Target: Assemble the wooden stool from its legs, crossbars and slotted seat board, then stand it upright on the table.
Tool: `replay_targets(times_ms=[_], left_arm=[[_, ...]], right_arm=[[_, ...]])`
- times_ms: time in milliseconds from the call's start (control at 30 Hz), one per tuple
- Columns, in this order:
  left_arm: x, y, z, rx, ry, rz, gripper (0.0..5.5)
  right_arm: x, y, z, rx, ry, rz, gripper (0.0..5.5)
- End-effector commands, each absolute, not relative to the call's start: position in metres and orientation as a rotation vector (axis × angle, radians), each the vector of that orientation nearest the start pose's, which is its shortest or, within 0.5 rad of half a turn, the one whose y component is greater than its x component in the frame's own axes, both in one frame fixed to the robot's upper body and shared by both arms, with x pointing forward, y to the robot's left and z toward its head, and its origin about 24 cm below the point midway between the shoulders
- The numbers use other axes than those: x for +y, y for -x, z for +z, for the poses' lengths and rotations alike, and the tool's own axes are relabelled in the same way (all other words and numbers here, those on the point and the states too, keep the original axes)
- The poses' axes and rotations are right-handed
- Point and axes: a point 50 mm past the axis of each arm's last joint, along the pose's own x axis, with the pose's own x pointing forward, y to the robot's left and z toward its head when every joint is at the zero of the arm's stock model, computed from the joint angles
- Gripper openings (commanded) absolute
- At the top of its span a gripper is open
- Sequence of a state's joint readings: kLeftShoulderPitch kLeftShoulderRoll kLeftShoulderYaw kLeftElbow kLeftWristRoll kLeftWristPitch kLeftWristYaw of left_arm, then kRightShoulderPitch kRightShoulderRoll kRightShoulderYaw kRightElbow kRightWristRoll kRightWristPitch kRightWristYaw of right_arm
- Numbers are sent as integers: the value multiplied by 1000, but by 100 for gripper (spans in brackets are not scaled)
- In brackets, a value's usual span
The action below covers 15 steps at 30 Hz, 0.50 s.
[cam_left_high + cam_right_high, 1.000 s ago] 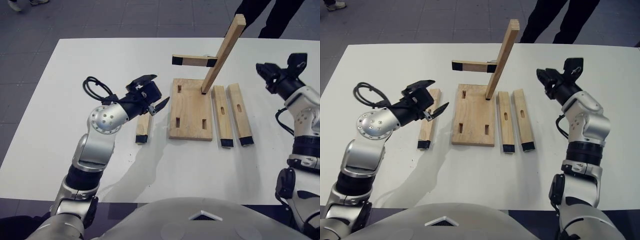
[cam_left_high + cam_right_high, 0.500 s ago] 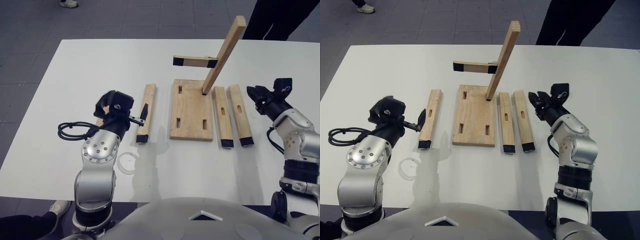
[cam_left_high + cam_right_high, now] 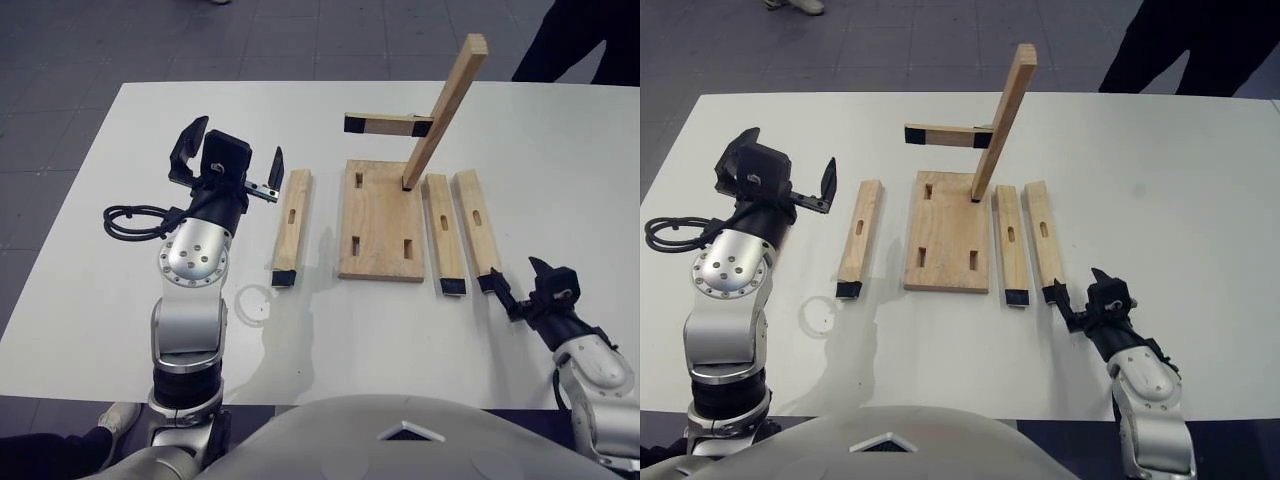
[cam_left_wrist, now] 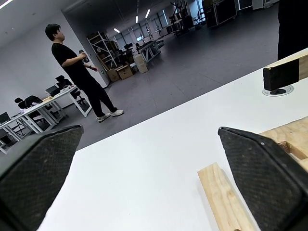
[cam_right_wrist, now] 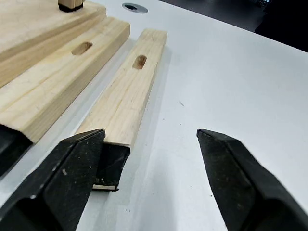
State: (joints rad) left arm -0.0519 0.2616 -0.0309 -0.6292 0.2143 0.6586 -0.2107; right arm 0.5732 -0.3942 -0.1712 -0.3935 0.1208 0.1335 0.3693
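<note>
**Both tools open and empty beside the board**

Left arm bent upward: left tool (image 3: 232,152) raised left of the seat board (image 3: 380,225), fingers wide apart, empty. Right arm low: right tool (image 3: 1080,283), also spread and empty, near-right of the board by the near ends of the paired legs. One upright leg (image 3: 445,110) leans in the board's far-right slot, bearing one crossbar (image 3: 390,123). Three lie flat: single leg (image 3: 290,222) left, paired legs (image 3: 444,232) right.

The worktop (image 3: 90,310) is looking white. The seat board (image 3: 380,225) and legs (image 3: 288,222) are showing pale brown wood, the legs wearing black ends. The left tool (image 3: 232,150) and right tool (image 3: 517,275) are looking black.
</note>
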Motion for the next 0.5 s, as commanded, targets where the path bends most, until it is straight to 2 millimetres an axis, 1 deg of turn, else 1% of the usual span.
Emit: replay_targets(times_ms=[33, 233, 333, 500], left_arm=[[167, -241, 134, 13, -423, -117, 520], [166, -237, 128, 36, -423, -117, 520], [165, -237, 126, 40, -425, -126, 520], [166, -240, 125, 46, -428, -131, 520]], right_arm=[[-238, -132, 35, 340, 271, 273, 364], [-235, -140, 47, 273, 250, 272, 364], [-233, -142, 48, 275, 227, 266, 364], [-235, -135, 25, 449, 138, 236, 364]])
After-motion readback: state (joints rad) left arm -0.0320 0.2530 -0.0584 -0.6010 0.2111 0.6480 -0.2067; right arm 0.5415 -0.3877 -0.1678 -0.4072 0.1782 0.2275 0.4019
